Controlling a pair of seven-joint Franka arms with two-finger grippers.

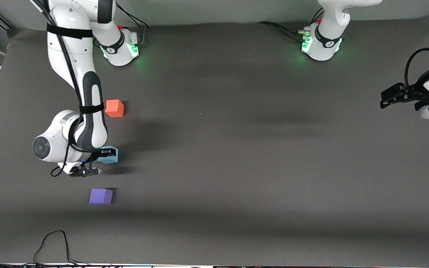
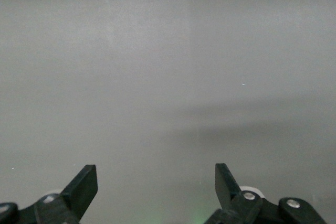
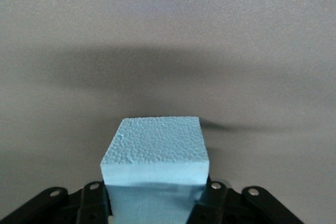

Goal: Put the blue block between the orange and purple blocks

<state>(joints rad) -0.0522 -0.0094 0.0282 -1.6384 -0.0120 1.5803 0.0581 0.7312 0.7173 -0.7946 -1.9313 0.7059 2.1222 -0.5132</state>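
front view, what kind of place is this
Likely a robotics lab bench: two arms bolted to a bare grey table, cables trailing off it, and only foam cubes as props, an orange block, blue block and purple block.

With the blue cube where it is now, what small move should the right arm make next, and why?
Probably open the right pincer and lift away: it grips the sky-blue foam cube, already between the orange-red cube and violet-purple cube. The left pincer waits open.

Blue block [image 3: 156, 156]: pebbled, matt, foam-like. Orange block [image 1: 114, 108] and purple block [image 1: 101, 196]: matt, probably the same foam. Table cover [image 1: 259, 156]: dark grey, matt, finely grained.
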